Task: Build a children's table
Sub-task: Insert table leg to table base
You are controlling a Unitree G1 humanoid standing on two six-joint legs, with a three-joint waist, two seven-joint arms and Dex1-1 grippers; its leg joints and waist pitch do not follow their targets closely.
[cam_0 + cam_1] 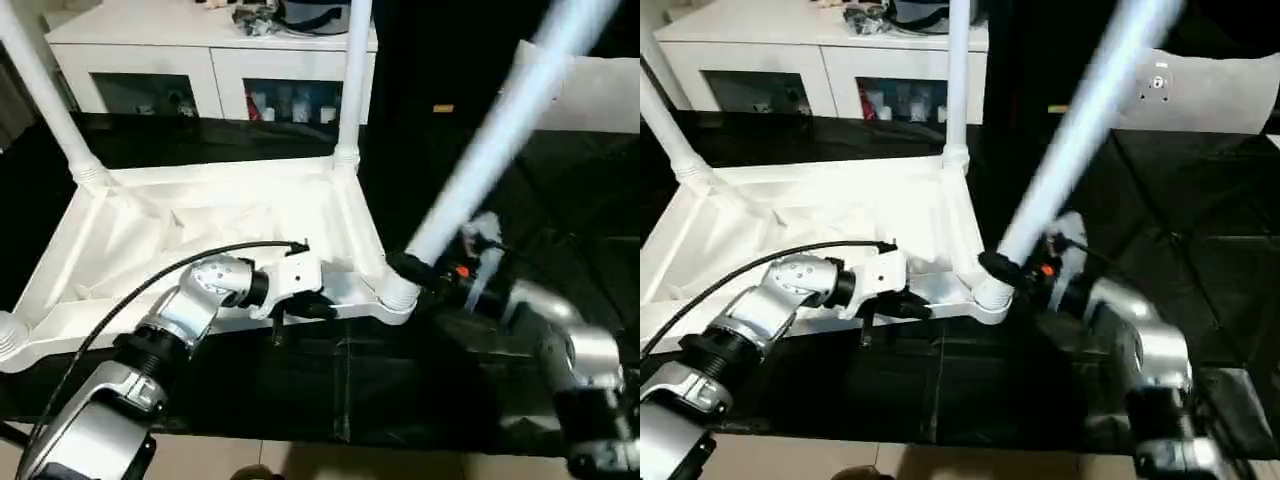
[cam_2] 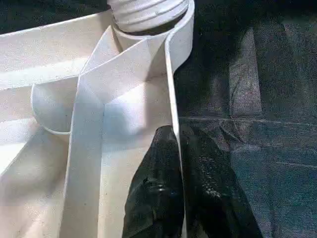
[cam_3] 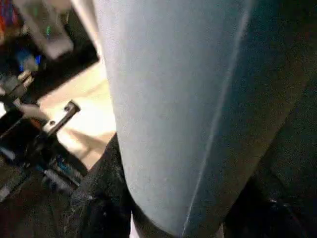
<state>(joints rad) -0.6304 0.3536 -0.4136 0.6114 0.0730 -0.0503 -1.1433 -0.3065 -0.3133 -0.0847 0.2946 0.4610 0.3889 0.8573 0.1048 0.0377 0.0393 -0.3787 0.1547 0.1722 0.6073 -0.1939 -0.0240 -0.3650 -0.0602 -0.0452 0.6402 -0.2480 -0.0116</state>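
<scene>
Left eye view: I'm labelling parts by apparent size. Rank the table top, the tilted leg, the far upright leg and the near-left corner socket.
1. Table top
2. Tilted leg, though it is nearer the camera, which inflates it
3. Far upright leg, partly cut off
4. Near-left corner socket, partly cut off

You've got a white cabinet (image 1: 210,60) at the back, clutter on top (image 1: 265,15), black sheet (image 1: 560,190) covering the surface.

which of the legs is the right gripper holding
The tilted leg at the near right corner socket, gripped by the right gripper; the other two legs stand upright, untouched.
</scene>
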